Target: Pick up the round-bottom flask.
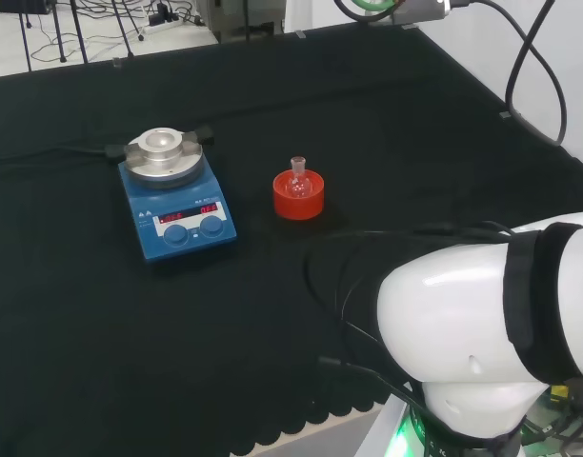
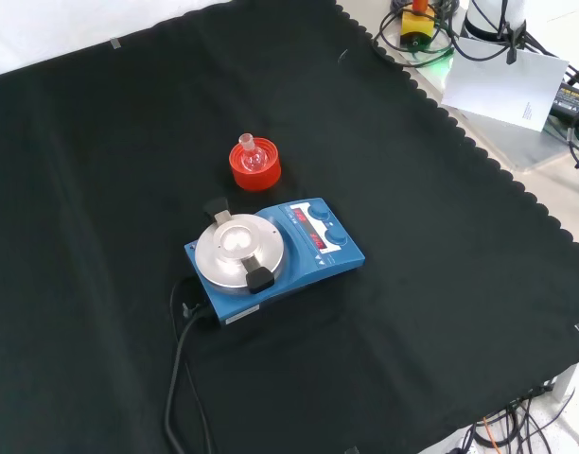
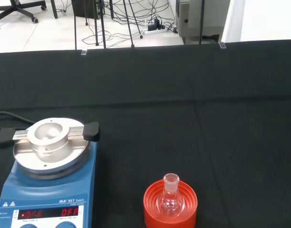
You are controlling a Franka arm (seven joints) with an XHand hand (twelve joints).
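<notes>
We see the small glass flask (image 1: pixel 298 183) upright in a red stand (image 1: pixel 298 196) mid-cloth, beside the hotplate (image 1: pixel 176 201). We judge it light, slippery, fragile; grasp its neck. We cannot tell the hand's state.

Small clear round-bottom flask (image 1: pixel 297 180) (image 2: pixel 252 156) (image 3: pixel 169 199) is seated upright, neck up, in red ribbed stand (image 1: pixel 298 196) (image 2: pixel 255 166) (image 3: pixel 170 209) on the black cloth.
</notes>
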